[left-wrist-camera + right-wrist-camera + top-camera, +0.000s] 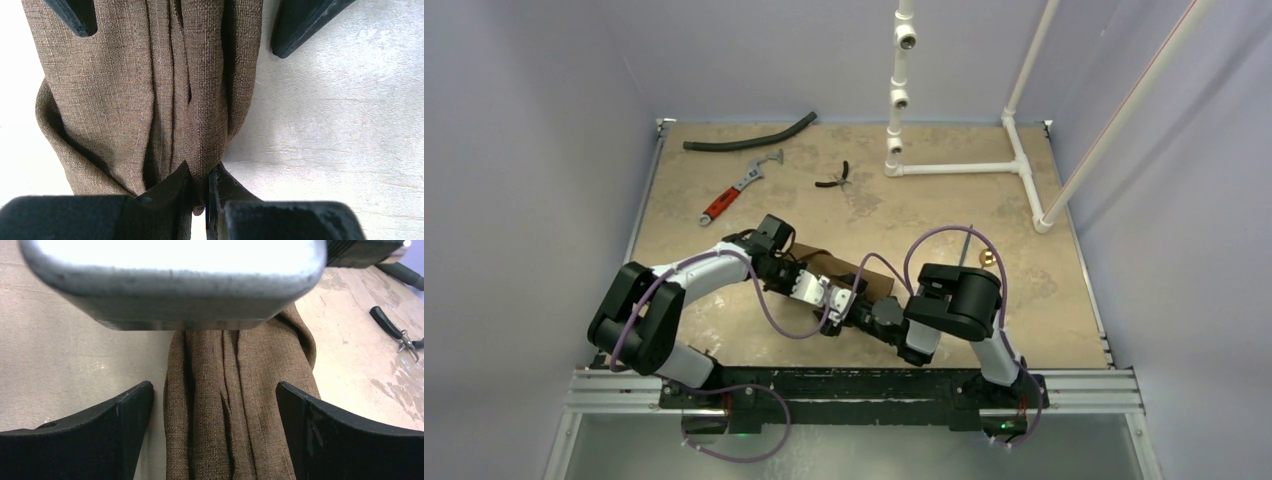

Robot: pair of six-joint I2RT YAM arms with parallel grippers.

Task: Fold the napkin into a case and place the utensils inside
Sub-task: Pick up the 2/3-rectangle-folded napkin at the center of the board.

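The dark-brown napkin lies bunched into a long pleated strip on the table between the two arms. My left gripper is shut on a fold at one end of the strip, with cloth pinched between its black fingers. Facing it head-on, my right gripper is open, one finger on each side of the strip and not touching it. A slim dark utensil lies behind the right arm; the other utensils are not clear to see.
At the back left lie a black hose, a red-handled wrench and small black pliers. A white pipe frame stands at the back right. Purple cables loop over both arms.
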